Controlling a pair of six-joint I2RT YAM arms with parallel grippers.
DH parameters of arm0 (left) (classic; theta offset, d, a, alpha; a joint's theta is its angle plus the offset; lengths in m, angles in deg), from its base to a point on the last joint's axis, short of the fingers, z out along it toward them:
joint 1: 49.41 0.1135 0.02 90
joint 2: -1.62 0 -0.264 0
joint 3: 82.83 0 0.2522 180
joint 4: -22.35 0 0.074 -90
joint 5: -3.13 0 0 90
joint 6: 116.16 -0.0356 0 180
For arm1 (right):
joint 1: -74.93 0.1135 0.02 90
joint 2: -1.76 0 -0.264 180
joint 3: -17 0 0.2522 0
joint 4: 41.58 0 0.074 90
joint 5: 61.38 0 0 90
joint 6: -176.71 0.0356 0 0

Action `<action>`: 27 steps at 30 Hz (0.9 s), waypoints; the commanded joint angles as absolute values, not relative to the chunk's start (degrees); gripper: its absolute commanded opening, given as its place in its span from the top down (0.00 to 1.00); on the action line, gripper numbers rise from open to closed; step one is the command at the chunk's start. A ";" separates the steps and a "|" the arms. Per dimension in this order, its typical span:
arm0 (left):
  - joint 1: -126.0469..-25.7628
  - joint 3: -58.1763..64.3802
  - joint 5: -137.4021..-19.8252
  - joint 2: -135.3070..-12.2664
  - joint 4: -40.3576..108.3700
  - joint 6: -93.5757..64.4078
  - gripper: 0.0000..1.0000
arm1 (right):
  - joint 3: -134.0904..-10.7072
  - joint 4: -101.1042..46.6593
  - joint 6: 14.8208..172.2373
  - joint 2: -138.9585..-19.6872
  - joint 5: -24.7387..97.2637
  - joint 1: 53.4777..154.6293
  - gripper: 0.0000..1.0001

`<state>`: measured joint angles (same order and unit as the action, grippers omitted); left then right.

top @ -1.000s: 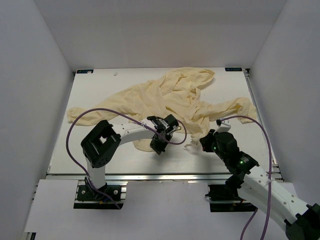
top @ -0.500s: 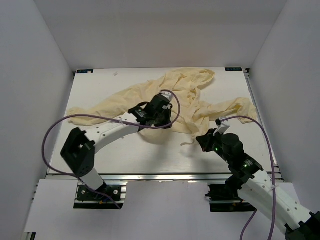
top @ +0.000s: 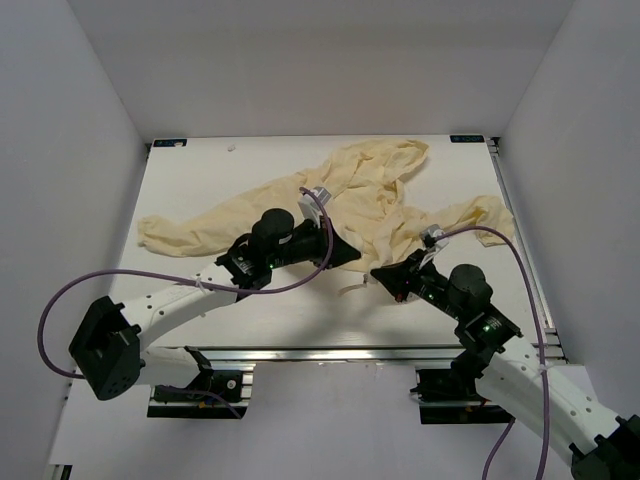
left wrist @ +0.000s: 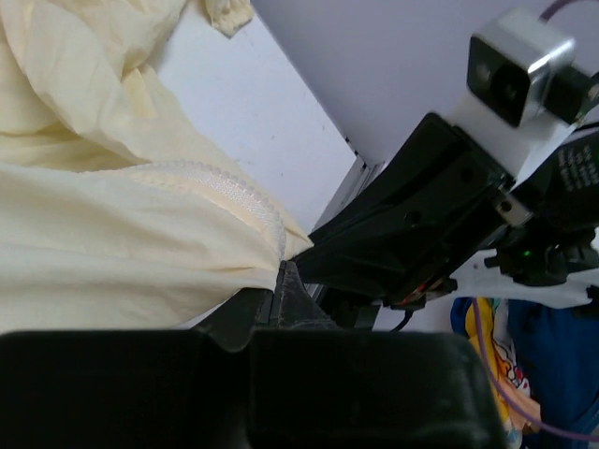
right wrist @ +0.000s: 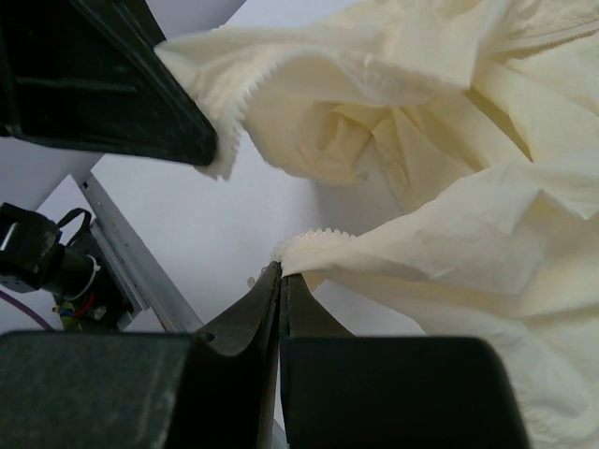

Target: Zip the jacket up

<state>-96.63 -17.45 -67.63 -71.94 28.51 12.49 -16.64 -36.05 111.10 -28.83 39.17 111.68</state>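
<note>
Left gripper (left wrist: 281,273) and right gripper (right wrist: 281,278) each pinch a toothed jacket (top: 372,190) edge; bring ends level (fabric taut) before mating.

We take this for a robotics lab test cell: plain white panels (top: 330,70) wall in a white desk (top: 200,170), with an aluminium rail (top: 320,353) and purple cables (top: 110,272) along its near edge.
</note>
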 commanded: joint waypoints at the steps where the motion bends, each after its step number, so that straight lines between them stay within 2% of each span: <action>1: -96.78 -20.80 -63.76 -69.75 20.73 12.69 1.00 | -18.30 -44.24 110.97 -30.75 43.12 111.49 1.00; 10: -96.78 -27.31 -64.55 -68.35 12.83 13.65 1.00 | -16.54 -46.71 114.48 -28.13 43.65 111.58 1.00; 21: -96.78 -32.59 -64.72 -67.29 2.98 16.73 1.00 | -5.38 -66.90 123.19 -28.65 46.37 111.58 1.00; 27: -96.78 -34.17 -64.64 -66.41 1.66 16.73 1.00 | -5.29 -68.95 124.24 -29.27 44.45 111.49 1.00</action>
